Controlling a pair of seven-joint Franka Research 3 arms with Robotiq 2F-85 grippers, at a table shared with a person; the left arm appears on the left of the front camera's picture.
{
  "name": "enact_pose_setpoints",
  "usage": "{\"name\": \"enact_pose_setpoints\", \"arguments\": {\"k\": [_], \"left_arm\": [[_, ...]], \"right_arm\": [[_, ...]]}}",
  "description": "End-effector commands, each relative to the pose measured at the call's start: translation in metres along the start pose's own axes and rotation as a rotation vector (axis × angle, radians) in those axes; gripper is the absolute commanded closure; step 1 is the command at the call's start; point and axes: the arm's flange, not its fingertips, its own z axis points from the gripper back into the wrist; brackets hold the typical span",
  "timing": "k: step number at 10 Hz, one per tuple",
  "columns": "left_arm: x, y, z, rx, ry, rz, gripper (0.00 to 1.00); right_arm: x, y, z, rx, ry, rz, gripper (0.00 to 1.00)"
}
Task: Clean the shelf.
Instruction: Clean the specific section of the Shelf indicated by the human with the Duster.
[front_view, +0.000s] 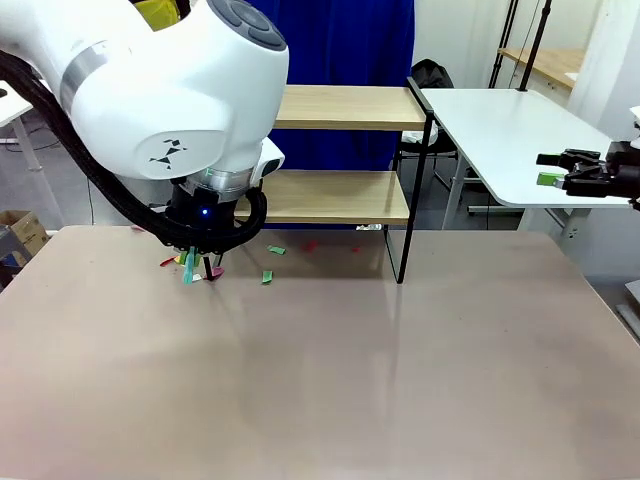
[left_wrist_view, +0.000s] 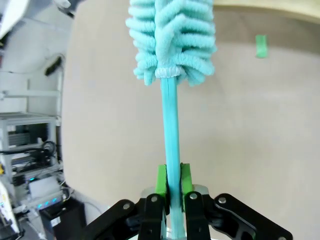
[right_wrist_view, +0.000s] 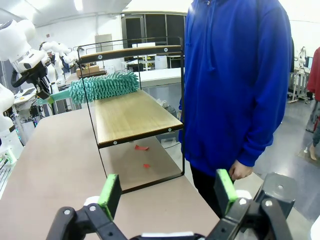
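The shelf (front_view: 340, 196) stands at the middle of the counter's (front_view: 320, 390) far edge, its two wooden boards bare in the front view. The left gripper (left_wrist_view: 172, 178) is clenched on the teal handle (left_wrist_view: 170, 125) of a chenille duster (left_wrist_view: 172, 35), well above the counter just in front of the shelf's left end; the fluffy head hangs above the counter surface. From the right wrist the head shows at the lower board's far end, though contact cannot be told. Small paper scraps, green (front_view: 267, 277) and red (right_wrist_view: 141, 147), lie on the counter under and beside the shelf. The right gripper (right_wrist_view: 168, 191) is released, jaws wide, off the counter's right edge. A person in a blue hoodie (right_wrist_view: 235, 75) stands at the far side.
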Motion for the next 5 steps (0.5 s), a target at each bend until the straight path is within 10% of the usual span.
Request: {"name": "enact_pose_setpoints", "arguments": {"k": [1,5], "left_arm": [[0.005,0.009,-0.005,0.012,0.038,0.020,0.87],[-0.015,0.006,0.047,-0.207,-0.150,-0.159,0.87]], "right_arm": [[0.004,0.001,-0.001,-0.002,0.011,-0.006,0.00],[0.004,0.001,-0.001,-0.002,0.011,-0.006,0.00]]}}
